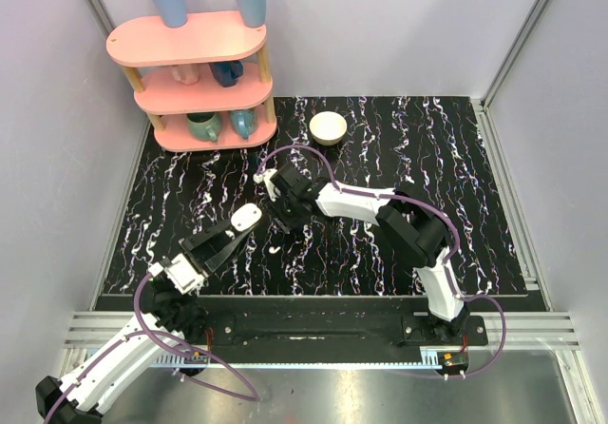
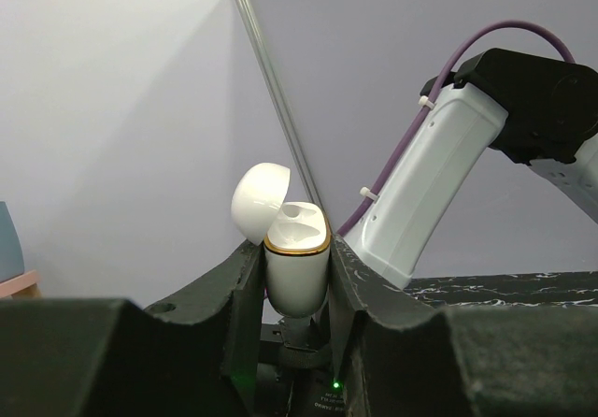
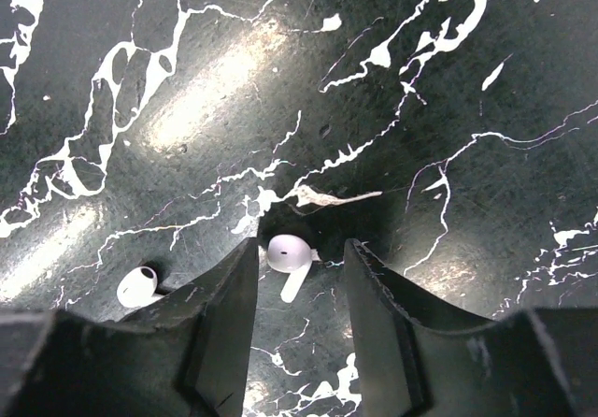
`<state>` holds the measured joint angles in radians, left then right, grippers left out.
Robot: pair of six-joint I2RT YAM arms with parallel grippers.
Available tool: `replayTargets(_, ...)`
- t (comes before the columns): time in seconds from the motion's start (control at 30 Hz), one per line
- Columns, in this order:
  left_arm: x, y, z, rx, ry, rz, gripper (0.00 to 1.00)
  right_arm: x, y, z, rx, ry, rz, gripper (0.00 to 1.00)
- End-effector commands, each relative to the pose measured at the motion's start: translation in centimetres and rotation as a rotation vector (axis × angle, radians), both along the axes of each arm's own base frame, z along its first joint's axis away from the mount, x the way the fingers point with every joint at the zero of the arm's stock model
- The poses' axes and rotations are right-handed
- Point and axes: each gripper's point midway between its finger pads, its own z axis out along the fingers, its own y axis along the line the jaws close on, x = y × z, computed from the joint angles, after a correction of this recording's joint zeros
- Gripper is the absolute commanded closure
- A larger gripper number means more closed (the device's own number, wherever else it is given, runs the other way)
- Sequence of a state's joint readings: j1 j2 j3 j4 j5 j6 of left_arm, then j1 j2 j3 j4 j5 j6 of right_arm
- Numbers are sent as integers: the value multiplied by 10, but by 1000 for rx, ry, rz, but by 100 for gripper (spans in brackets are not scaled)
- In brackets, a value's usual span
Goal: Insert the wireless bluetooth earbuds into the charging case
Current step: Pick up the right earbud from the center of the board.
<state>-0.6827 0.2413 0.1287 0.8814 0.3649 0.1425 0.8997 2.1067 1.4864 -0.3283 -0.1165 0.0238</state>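
Left pincer (image 2: 295,281): jaws closed tight on the lower body of the charging case (image 2: 297,269), one finger on each side; the case stands upright in the grip, raised off the table (image 1: 446,167), its gold-rimmed mouth facing up with the moulded white inside showing; its domed lid (image 2: 261,202) is hinged open, to the left in the left wrist view. Right pincer (image 3: 299,272): set low over the table just to the right of the case in the top view, jaws partly open and holding nothing; the first earbud (image 3: 288,254) lies on the table between the two fingers, a gap visible on each side, its stem pointing toward the camera; the second earbud (image 3: 138,287) lies on the table just outside the left-hand finger (image 3: 224,323) of the right wrist view, partly hidden by it; both earbuds are outside the case, on the table near it and to its right in the top view, not touching it. A white bowl (image 1: 328,126) sits well beyond the case toward the back of the table; a pink shelf (image 1: 195,72) carrying cups stands beyond the case at the back left.
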Motion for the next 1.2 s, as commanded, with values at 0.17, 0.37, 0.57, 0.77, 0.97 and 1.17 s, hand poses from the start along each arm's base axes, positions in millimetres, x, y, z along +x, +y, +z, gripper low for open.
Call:
replayTargets(0.17,-6,6,21,-48,-48,4,100,-9,6,-2,-24,7,79,55)
replayTargets(0.37,-6,7,21,-50,-49,9,100,-9,7,-3,-29,6,83,60)
replayTargets(0.57,-5,7,21,-50,-44,10,100,-10,7,-3,-28,10,84,61)
replayTargets(0.77,-5,7,20,-48,-44,7,100,-10,8,-4,-27,16,80,64)
replayTargets(0.97,-5,6,20,-47,-42,5,100,-9,9,-6,-28,19,81,64)
replayTargets(1.17,-5,7,20,-49,-41,11,100,-10,7,-5,-36,18,85,66)
